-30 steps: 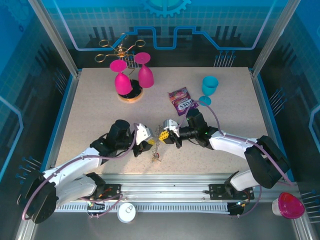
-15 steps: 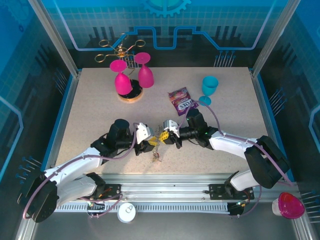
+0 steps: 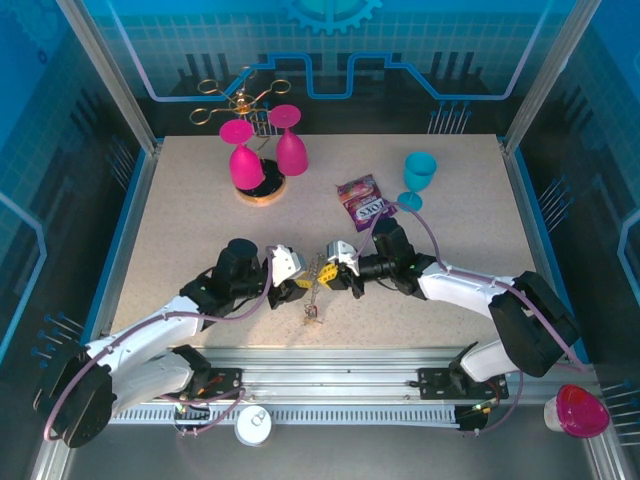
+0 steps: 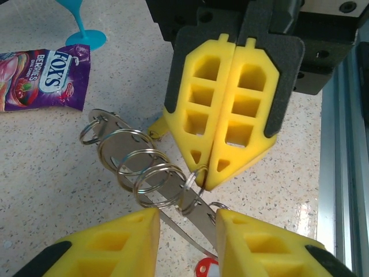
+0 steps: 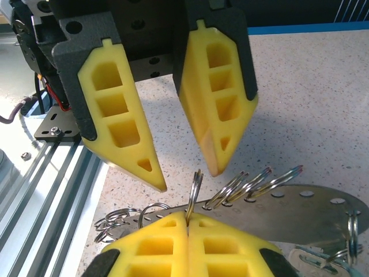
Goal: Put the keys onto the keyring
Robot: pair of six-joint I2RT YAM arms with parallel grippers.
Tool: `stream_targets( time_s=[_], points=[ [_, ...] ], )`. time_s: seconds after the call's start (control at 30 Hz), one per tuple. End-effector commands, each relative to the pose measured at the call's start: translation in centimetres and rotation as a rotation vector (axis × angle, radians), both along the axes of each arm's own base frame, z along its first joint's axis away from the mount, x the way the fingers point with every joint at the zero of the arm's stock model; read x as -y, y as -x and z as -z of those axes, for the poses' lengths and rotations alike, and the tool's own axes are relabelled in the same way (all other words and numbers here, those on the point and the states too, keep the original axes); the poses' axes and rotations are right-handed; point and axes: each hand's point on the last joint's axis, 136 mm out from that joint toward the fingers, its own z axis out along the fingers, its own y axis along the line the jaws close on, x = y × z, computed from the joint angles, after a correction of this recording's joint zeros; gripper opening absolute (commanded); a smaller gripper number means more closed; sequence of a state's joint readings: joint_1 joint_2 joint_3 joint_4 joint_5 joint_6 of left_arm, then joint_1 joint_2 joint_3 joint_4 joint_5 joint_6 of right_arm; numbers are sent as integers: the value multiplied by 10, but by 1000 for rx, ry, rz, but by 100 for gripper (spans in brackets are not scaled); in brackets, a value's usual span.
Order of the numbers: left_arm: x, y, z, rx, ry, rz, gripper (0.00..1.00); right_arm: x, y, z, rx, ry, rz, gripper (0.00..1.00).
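Top external view: both hands meet toward the desk's 6 o'clock edge, barely shifted from half a second ago. The right hand is pinched tight on one split ring of the keyring. The left hand faces it, partly open and gripping nothing. A red-headed key sits at the keyring's 6 o'clock.

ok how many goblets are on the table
3. One pink goblet and a second pink goblet side by side at the gold rack, far left; a teal goblet far right, by the candy packet. The arms may hide others.
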State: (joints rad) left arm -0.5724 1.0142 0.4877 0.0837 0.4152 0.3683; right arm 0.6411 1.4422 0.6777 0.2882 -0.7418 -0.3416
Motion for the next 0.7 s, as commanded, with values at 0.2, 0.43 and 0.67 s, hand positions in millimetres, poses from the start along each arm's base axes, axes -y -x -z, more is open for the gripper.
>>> stream_targets(
  time_s=[0.2,0.43,0.67],
  points=[
    [9,4,1,-3,31,53,32,-9,8,-13,30,-50,-53,0],
    [11,7,0,-3,34,70,7,-11,5,-12,29,-52,-41,0],
    [7,4,-4,66,-61,61,0,6,-4,-5,118,68,64,27]
  ],
)
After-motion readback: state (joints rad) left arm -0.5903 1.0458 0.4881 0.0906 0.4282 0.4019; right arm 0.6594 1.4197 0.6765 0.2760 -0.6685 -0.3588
